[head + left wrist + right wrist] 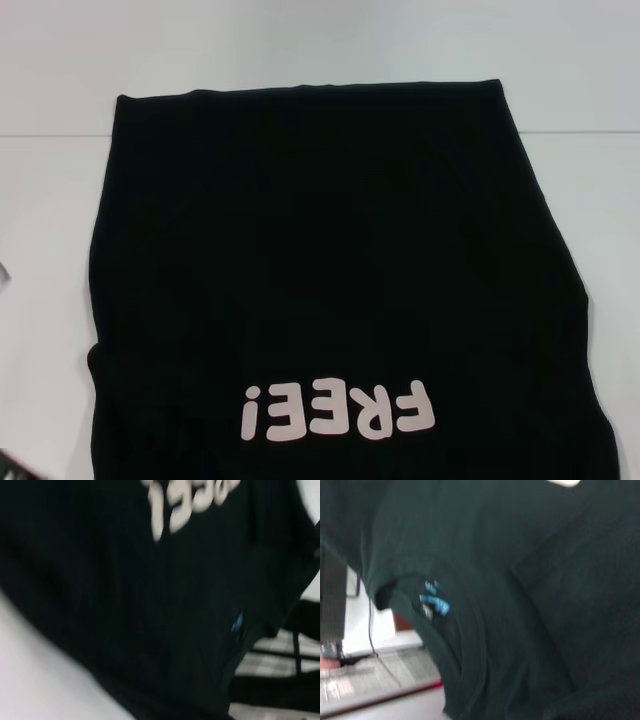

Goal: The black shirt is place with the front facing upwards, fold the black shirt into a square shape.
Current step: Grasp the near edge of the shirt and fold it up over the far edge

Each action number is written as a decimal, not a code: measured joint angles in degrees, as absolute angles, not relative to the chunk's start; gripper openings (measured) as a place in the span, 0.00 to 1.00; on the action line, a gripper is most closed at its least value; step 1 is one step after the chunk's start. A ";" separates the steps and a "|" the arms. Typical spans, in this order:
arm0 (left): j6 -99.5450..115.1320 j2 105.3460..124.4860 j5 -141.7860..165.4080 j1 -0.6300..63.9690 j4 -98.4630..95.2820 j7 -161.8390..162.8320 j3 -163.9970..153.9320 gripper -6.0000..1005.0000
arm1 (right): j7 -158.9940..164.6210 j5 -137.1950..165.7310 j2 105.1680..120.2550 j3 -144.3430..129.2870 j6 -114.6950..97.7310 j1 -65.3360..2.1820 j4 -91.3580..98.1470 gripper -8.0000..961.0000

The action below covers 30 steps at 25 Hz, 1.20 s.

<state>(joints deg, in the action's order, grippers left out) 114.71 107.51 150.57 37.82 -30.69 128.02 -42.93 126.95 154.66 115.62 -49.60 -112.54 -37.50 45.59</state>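
- The large plain black short-sleeved fabric shirt (330, 270) is lying across the white surface (300, 50), filling the centre and lower part of the head view, its straight hem running along the upper middle of the frame.
- Pale pinkish "FREE!" lettering (338, 410) is sitting at lower centre, upside down to the camera, so the front is facing upwards and the collar end is lying nearest the robot, past the bottom edge of the frame.
- The sides are looking narrow and straight with no sleeves spreading out (probably tucked in, though I cannot confirm it), which would suit a shirt being shaped toward a square.
- Neither pincer is showing in the head view, but going by the wrist views both pincers are closed, the right most likely grasping cloth and the left perhaps holding a thin layer.
- Both wrist cameras are looking closely at the collar end, where a small blue neck tag (436, 602) is showing; that closeness suggests both arms are working there, likely for a lengthwise fold toward the hem.
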 joint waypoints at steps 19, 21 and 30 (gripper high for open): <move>101.20 105.35 143.86 37.67 -28.80 130.07 -10.78 0.01 | 126.14 136.18 110.49 -23.92 -99.84 -37.15 38.61 0.10; 100.96 105.30 142.88 37.52 -28.84 130.16 -11.04 0.01 | 126.15 134.49 110.42 -24.52 -99.65 -37.10 38.62 0.10; 97.84 105.58 138.10 37.12 -28.93 130.35 -12.15 0.01 | 126.17 129.79 110.37 -26.02 -96.23 -36.63 38.55 0.10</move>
